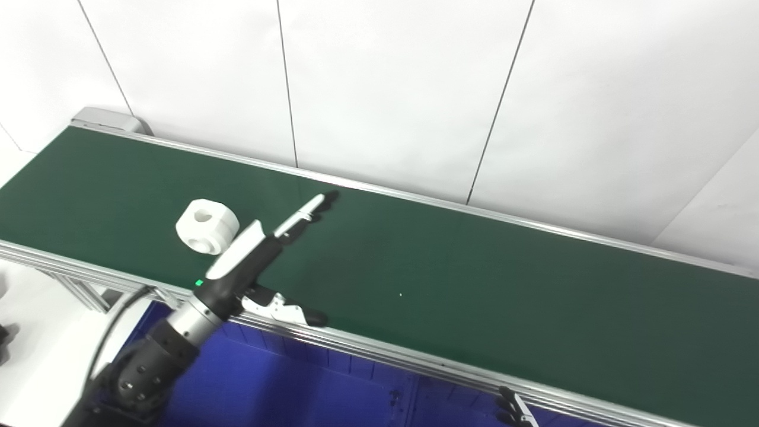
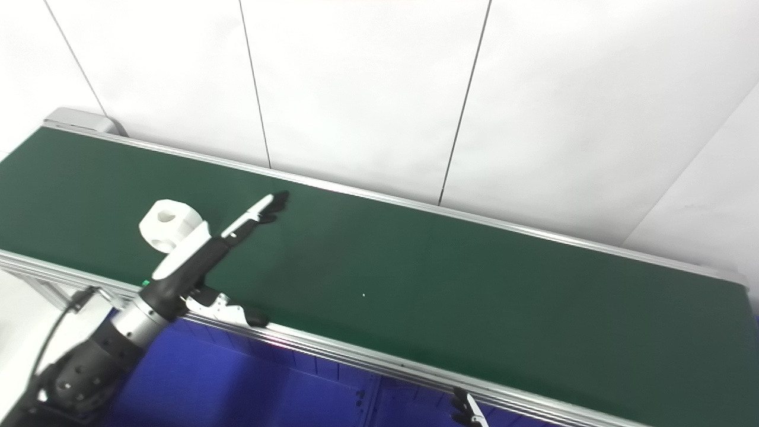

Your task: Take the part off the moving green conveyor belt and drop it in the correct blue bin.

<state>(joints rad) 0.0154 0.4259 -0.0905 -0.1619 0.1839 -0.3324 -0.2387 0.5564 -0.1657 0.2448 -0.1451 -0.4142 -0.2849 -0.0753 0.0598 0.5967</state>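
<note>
A white chunky part (image 1: 207, 226) with round holes lies on the green conveyor belt (image 1: 450, 279) at the left, near the front rail. My left hand (image 1: 261, 252) is open above the belt just right of the part, fingers (image 1: 308, 210) stretched toward the far edge, thumb (image 1: 284, 308) out over the front rail. It does not hold the part. It also shows in the right eye view (image 2: 201, 252), with the part (image 2: 169, 224) partly behind it. Only the fingertips of my right hand (image 1: 514, 409) show at the bottom edge, below the belt.
A blue bin (image 1: 284, 385) sits below the belt's front rail (image 1: 379, 350). A white panelled wall (image 1: 391, 83) stands right behind the belt. The belt's left end has a grey metal cap (image 1: 107, 118).
</note>
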